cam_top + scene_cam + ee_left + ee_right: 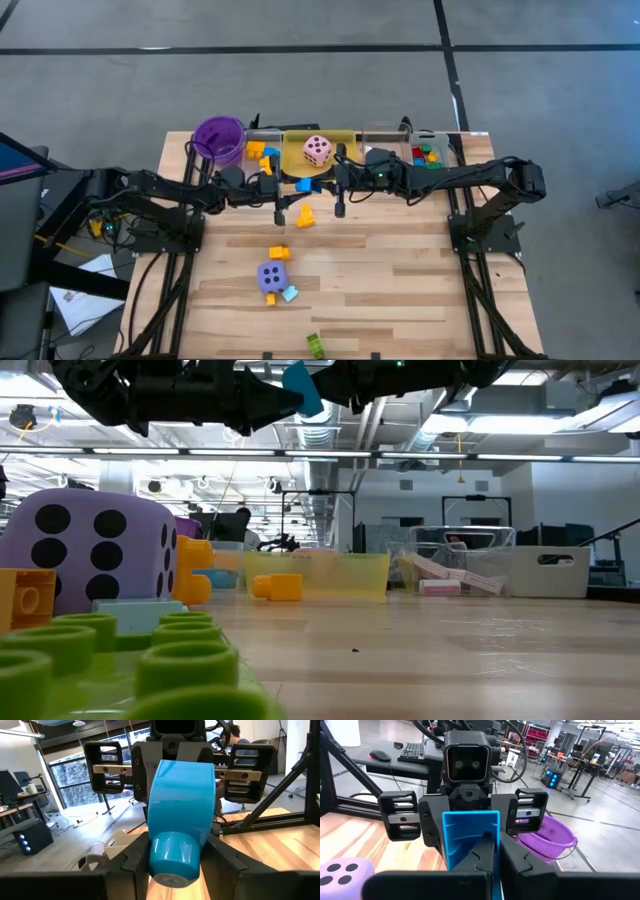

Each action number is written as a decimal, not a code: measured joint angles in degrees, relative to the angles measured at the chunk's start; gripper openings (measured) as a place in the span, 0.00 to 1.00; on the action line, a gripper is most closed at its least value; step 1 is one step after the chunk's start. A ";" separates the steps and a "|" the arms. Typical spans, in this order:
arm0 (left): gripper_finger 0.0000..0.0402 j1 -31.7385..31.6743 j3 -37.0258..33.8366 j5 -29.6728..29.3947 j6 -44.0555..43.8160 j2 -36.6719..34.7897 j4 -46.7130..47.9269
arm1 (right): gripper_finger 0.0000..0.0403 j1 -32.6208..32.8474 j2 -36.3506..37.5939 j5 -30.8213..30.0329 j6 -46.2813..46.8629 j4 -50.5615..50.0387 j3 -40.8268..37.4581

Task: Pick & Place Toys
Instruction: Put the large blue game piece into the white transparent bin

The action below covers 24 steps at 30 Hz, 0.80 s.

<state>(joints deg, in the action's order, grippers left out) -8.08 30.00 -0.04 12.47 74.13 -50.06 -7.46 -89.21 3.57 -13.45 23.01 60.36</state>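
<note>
Blue block (180,820) handover, mid-air.
Right end effector (338,187) grips it; left end effector (290,190) closing—seat squarely before release.

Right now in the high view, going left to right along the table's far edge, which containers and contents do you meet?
Purple plastic bucket → clear tray with orange and blue blocks → yellow tray holding the pink dotted die → clear bin → grey-white bin with small coloured building blocks.

Grey concrete floor (300,90) — ceiling strip lights (560,457), desks (395,767) beyond.
</note>
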 joint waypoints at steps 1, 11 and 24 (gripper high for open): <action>0.32 0.00 0.00 -0.02 0.00 0.00 -0.05 | 0.01 0.00 -0.02 0.00 0.00 0.02 0.00; 0.32 -1.00 0.10 -3.88 -2.38 -0.02 4.75 | 0.19 -0.09 -0.15 -0.87 1.53 -0.30 -0.02; 0.32 -5.25 -0.04 -21.07 -2.25 0.09 18.40 | 0.28 -0.43 0.02 -13.35 1.51 -5.13 0.07</action>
<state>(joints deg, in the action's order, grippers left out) -13.32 29.95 -21.11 10.22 74.21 -31.66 -7.90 -89.19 -9.78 -11.94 17.88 60.42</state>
